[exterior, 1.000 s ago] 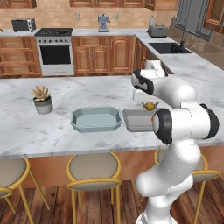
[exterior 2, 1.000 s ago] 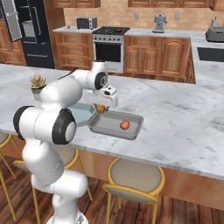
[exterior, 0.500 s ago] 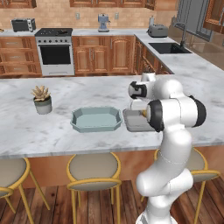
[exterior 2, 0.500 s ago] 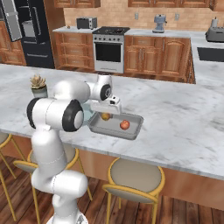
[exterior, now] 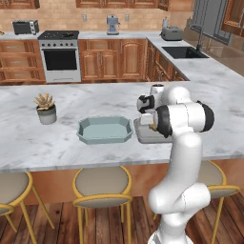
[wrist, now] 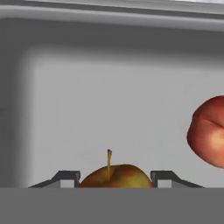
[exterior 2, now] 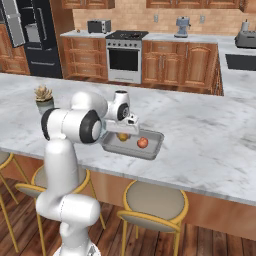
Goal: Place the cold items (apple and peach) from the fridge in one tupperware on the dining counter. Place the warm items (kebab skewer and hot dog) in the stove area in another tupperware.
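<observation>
Hand view: pincer holds the apple, stem upright, above grey tupperware.

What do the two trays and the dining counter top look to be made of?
The teal tray looks like matte moulded plastic: even colour, angular rim, no glare. The grey tray holding the apple and peach could be plastic or dull metal; its flat grey walls leave it open. The dining counter looks like polished marble or similar stone: white with grey veining.
</observation>
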